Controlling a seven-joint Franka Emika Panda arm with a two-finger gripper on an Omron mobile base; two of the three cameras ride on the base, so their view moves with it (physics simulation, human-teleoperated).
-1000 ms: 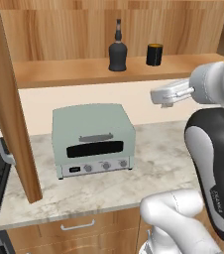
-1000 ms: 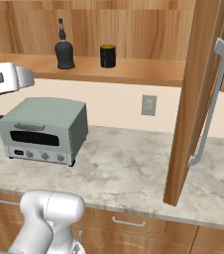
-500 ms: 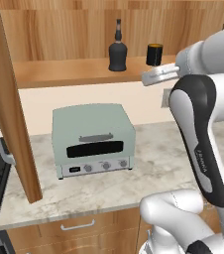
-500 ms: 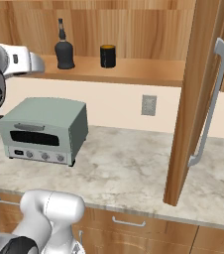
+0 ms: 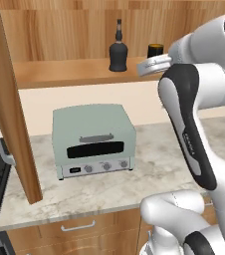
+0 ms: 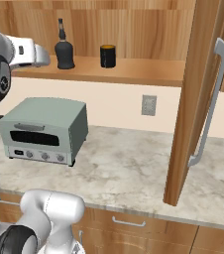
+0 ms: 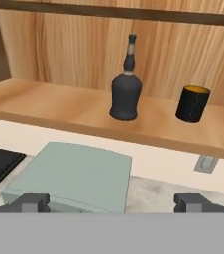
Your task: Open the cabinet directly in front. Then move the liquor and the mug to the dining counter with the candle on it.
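With the cabinet [image 6: 198, 94] doors swung wide, the gripper [image 7: 111, 202] hovers empty, fingers [image 7: 32, 202] spread apart, near the liquor [image 7: 126, 89], left of the mug [image 7: 193, 103].

All three views face the cabinet [image 5: 64, 74] shelf

I'm looking over the arm at the open cabinet [image 5: 64, 74]: its left door [image 5: 7, 99] swings out toward me, edge on, silver handle down its left side. On the shelf the liquor [image 5: 118, 52] stands upright, the mug [image 5: 155, 51] well to its right, partly behind my white arm. The gripper [image 5: 152, 64] sits level with the shelf edge, just below the mug. Below, a pale green toaster oven [image 5: 92, 139] rests on the marble counter [image 5: 134, 184].
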